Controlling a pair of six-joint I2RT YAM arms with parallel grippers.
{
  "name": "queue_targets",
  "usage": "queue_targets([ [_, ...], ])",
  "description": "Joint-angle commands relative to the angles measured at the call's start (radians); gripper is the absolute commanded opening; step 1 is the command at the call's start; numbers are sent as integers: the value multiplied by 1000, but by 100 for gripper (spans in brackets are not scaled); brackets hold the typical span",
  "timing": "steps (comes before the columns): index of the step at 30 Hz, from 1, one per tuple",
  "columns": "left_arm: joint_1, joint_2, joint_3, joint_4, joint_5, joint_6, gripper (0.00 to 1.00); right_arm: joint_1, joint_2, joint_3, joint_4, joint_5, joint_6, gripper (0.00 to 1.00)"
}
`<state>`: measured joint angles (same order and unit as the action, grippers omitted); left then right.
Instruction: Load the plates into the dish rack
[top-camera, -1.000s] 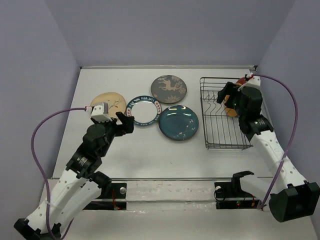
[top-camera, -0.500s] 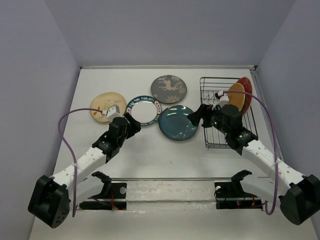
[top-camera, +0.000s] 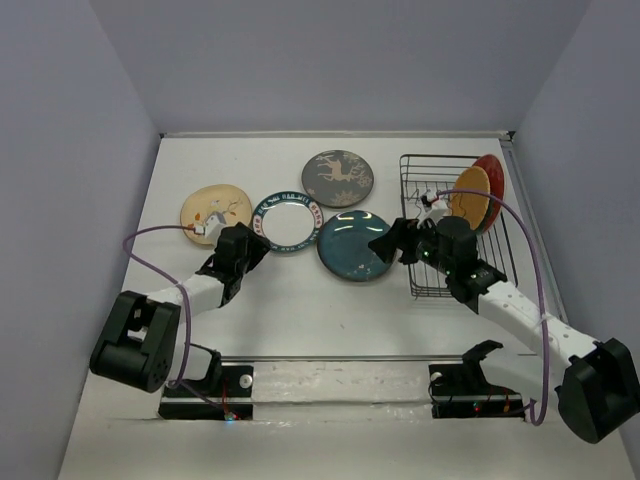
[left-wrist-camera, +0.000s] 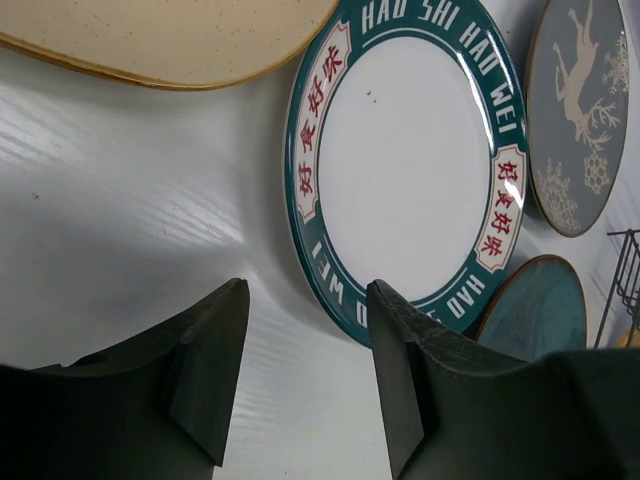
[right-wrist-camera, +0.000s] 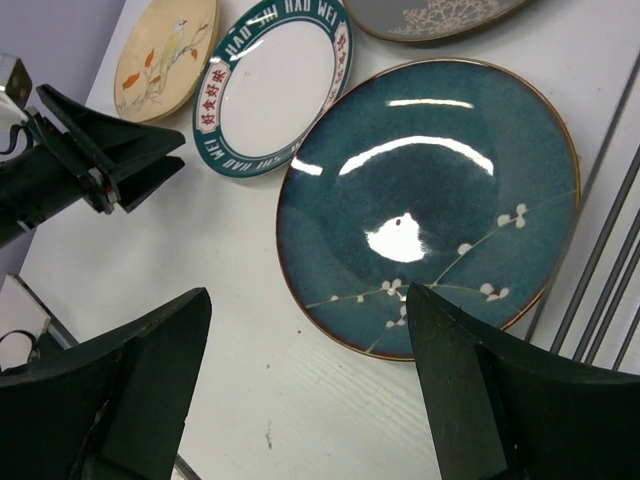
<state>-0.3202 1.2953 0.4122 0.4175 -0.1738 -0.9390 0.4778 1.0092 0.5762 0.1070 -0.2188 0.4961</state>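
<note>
Four plates lie flat on the table: cream (top-camera: 215, 210), white with a teal rim (top-camera: 287, 220), grey with a deer (top-camera: 337, 178) and glossy teal-blue (top-camera: 355, 245). An orange plate (top-camera: 470, 197) and a red plate (top-camera: 490, 185) stand upright in the black wire dish rack (top-camera: 455, 265). My left gripper (top-camera: 255, 241) is low at the white plate's (left-wrist-camera: 400, 150) near-left rim, open (left-wrist-camera: 306, 287), its right finger over the rim. My right gripper (top-camera: 390, 243) is open (right-wrist-camera: 310, 292) above the right edge of the teal-blue plate (right-wrist-camera: 430, 190), holding nothing.
The rack's wires (right-wrist-camera: 600, 270) run just right of the teal-blue plate. The left gripper (right-wrist-camera: 110, 165) shows at the left of the right wrist view. Purple walls close in the table on three sides.
My right gripper left the rack, where the orange plate now stands, and came down over the teal-blue plate. My left arm dropped toward the white plate and its jaws narrowed.
</note>
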Motion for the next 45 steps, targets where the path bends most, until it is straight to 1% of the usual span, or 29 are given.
queue_targets([
  [1, 9, 81, 37, 151, -26, -17, 54, 16, 17, -6, 89, -44, 9, 84],
  [5, 12, 177, 53, 191, -30, -23, 44, 16, 29, -9, 92, -45, 9, 83],
  [9, 12, 199, 40, 250, -53, -35, 39, 16, 26, -9, 92, -45, 15, 83],
  [10, 12, 200, 40, 260, -62, -35, 34, 16, 26, -9, 94, -47, 19, 83],
  [12, 13, 206, 40, 268, -81, -38, 30, 25, 28, -9, 94, -48, 24, 82],
  [16, 13, 216, 34, 297, -87, -49, 30, 25, 23, -12, 94, -50, 36, 82],
  [18, 13, 223, 39, 311, -95, -55, 35, 36, 23, -12, 94, -47, 42, 82],
  [21, 13, 246, 48, 333, -92, -57, 33, 45, 25, -9, 94, -45, 50, 82],
  [22, 13, 249, 54, 337, -92, -57, 25, 45, 23, -9, 94, -45, 52, 82],
  [23, 13, 254, 54, 340, -99, -58, 20, 56, 22, -10, 94, -44, 53, 82],
  [24, 13, 254, 53, 342, -101, -57, 10, 56, 20, -10, 94, -44, 56, 82],
  [25, 13, 251, 50, 343, -101, -55, 6, 56, 19, -13, 92, -42, 61, 82],
  [26, 13, 245, 43, 343, -101, -53, 6, 56, 16, -15, 94, -42, 62, 82],
  [31, 13, 107, -62, 345, -112, -55, 6, 56, 15, -18, 95, -50, 75, 82],
  [34, 13, -22, -140, 333, -119, -63, 6, 56, 54, -6, 118, -80, 85, 82],
  [35, 13, -59, -156, 311, -124, -63, 6, 65, 83, -1, 138, -100, 88, 82],
  [36, 13, -141, -168, 294, -128, -60, 6, 65, 98, 4, 148, -112, 91, 82],
  [37, 13, -186, -182, 276, -135, -54, 6, 65, 115, 17, 155, -122, 101, 82],
  [38, 13, -227, -185, 226, -151, -44, 6, 65, 143, 25, 169, -142, 105, 83],
  [39, 13, -310, -184, 196, -161, -18, 6, 77, 155, 39, 180, -149, 111, 83],
  [40, 13, -350, -184, 140, -168, -6, 6, 78, 167, 46, 197, -160, 114, 84],
  [41, 15, -422, -182, 117, -179, 6, 6, 87, 190, 53, 203, -162, 117, 84],
  [43, 13, -484, -171, 67, -187, 49, 6, 99, 215, 73, 214, -166, 124, 85],
  [44, 13, -513, -167, 13, -190, 61, 6, 110, 227, 94, 226, -171, 125, 86],
  [45, 13, -571, -161, -14, -191, 72, 6, 110, 256, 105, 232, -174, 128, 86],
])
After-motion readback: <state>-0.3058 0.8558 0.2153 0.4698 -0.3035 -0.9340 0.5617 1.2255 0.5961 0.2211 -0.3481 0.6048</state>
